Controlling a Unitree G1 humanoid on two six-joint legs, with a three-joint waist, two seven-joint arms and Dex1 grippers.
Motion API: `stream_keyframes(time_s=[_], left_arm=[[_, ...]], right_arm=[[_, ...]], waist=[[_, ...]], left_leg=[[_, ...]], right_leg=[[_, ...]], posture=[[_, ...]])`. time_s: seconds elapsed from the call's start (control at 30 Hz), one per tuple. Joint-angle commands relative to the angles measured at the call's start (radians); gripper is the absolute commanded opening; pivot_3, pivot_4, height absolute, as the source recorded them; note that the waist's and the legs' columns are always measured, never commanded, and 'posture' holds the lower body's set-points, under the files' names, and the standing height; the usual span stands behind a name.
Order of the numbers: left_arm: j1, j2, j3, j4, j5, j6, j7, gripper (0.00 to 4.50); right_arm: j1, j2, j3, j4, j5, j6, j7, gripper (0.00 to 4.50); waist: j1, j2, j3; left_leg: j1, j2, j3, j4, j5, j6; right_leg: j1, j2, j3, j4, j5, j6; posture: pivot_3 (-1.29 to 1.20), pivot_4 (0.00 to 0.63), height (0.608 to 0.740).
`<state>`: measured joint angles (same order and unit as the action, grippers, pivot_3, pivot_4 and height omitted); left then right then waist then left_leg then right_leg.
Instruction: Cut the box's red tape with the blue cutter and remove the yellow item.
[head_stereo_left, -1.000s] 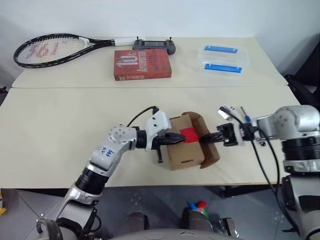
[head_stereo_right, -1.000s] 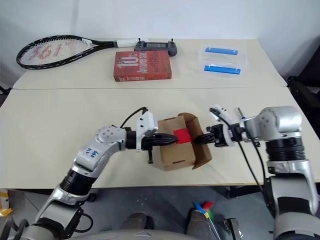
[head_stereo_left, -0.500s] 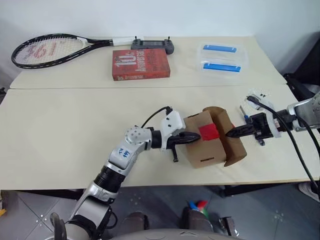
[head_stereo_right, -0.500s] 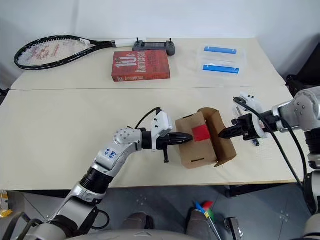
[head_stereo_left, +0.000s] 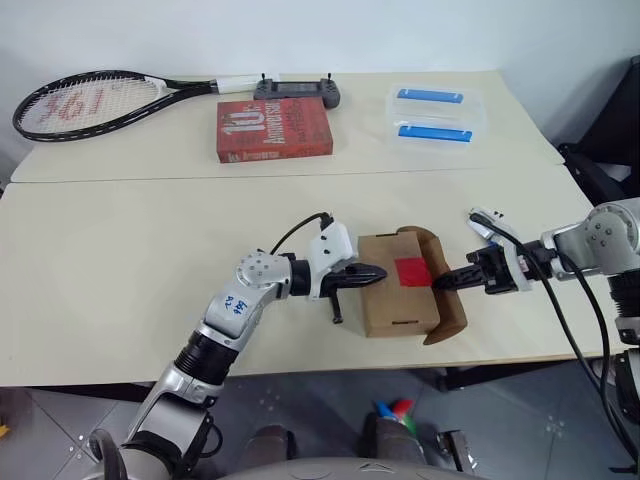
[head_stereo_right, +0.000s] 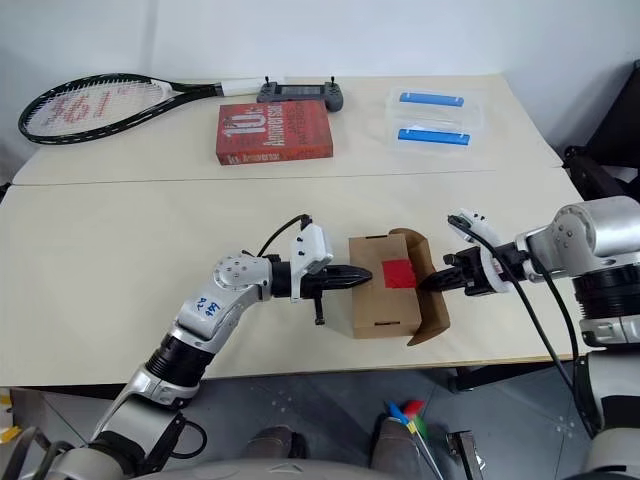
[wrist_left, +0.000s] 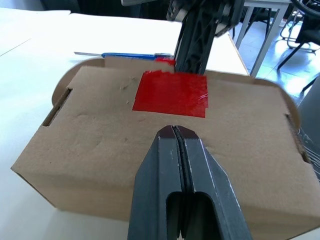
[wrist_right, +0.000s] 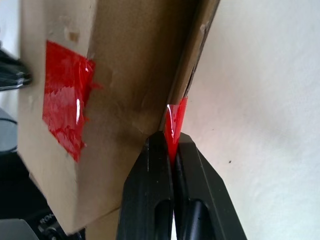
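Small brown cardboard box (head_stereo_left: 398, 296) mid-worktop (head_stereo_left: 120, 260), left jaws (head_stereo_left: 378, 273) closed and pressed on top, right jaws (wrist_right: 171, 146) clamped on taped flap edge, red tape square (wrist_left: 171, 93) split, yellow item unseen, removal pending.

Right pincer (wrist_right: 172, 150) pinches red tape (wrist_right: 176, 120) on box (wrist_right: 130, 65) flap edge.

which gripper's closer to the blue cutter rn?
Right. The right gripper pinches the box's open flap, close to the blue cutter lying on the table behind it; the left gripper presses the box's left side.
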<state>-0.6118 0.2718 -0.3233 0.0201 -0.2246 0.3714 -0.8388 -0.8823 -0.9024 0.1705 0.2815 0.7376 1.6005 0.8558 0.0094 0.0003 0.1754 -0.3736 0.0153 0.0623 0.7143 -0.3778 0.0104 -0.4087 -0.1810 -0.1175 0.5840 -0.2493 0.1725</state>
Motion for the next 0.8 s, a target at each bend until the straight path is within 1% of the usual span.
stream_keyframes(time_s=[0.03,0.13,0.17,0.27,0.33,0.4,0.6,0.7,0.8], left_arm=[[0.026,0.022,-0.016,-0.005,0.026,0.035,-0.004,0.0],[0.025,0.038,-0.015,-0.013,0.025,0.045,-0.012,0.0],[0.025,0.042,-0.016,-0.016,0.024,0.048,-0.015,0.0],[0.023,0.05,-0.018,-0.022,0.022,0.057,-0.022,0.0],[0.02,0.053,-0.02,-0.025,0.022,0.061,-0.025,0.0],[0.017,0.055,-0.022,-0.025,0.022,0.064,-0.028,0.0],[0.012,0.06,-0.026,-0.031,0.024,0.07,-0.033,0.0],[0.013,0.064,-0.023,-0.034,0.025,0.073,-0.033,0.0],[0.014,0.064,-0.022,-0.036,0.026,0.075,-0.029,0.0]], right_arm=[[0.027,0.017,-0.033,0.006,-0.019,-0.027,-0.004,0.03],[0.052,0.032,-0.044,0.008,-0.034,-0.038,-0.013,0.03],[0.058,0.037,-0.05,0.005,-0.032,-0.038,-0.011,0.23],[0.071,0.058,-0.064,-0.007,-0.034,-0.038,-0.012,0.99],[0.08,0.07,-0.062,-0.013,-0.04,-0.049,-0.008,1.72],[0.086,0.081,-0.055,-0.008,-0.051,-0.064,-0.007,2.31],[0.092,0.123,-0.039,-0.002,-0.066,-0.076,0.005,2.31],[0.092,0.123,-0.032,-0.013,-0.07,-0.066,0.012,1.64],[0.087,0.108,-0.027,-0.016,-0.083,-0.06,0.014,0.69]], waist=[[-0.001,0.0,0.0],[-0.001,0.0,0.0],[-0.001,0.0,0.0],[-0.001,0.0,0.0],[-0.001,0.0,0.0],[-0.003,0.0,0.0],[-0.012,0.0,0.0],[-0.014,-0.001,0.0],[-0.011,0.0,0.0]], left_leg=[[0.0,0.0,0.0,0.0,0.0,0.0],[0.0,0.0,0.0,0.0,0.0,0.0],[0.0,0.0,0.0,0.0,0.0,0.0],[0.001,0.0,0.0,0.0,0.0,0.0],[0.001,0.0,0.0,0.0,0.0,0.0],[0.002,0.0,0.0,0.0,0.0,0.0],[0.004,0.0,0.0,0.001,0.0,0.0],[0.005,0.001,0.0,0.001,0.0,0.0],[0.004,0.001,0.0,0.001,0.0,0.0]], right_leg=[[0.0,0.0,0.0,0.0,0.0,0.0],[0.0,0.0,0.0,0.0,0.0,0.0],[0.001,0.0,0.0,0.0,0.0,0.0],[0.001,0.0,0.0,0.0,0.0,0.0],[0.001,0.0,0.0,0.0,0.0,0.0],[0.002,0.0,0.0,0.0,0.0,0.0],[0.005,0.0,0.0,0.0,0.0,0.0],[0.005,0.0,0.0,0.0,0.0,0.0],[0.005,0.0,0.0,0.0,0.0,0.0]], posture=[[0.0,0.15,0.74],[0.0,0.15,0.74],[0.0,0.15,0.74],[0.0,0.15,0.74],[0.0,0.15,0.74],[0.0,0.15,0.74],[0.0,0.15,0.74],[0.0,0.15,0.74],[0.0,0.15,0.74]])
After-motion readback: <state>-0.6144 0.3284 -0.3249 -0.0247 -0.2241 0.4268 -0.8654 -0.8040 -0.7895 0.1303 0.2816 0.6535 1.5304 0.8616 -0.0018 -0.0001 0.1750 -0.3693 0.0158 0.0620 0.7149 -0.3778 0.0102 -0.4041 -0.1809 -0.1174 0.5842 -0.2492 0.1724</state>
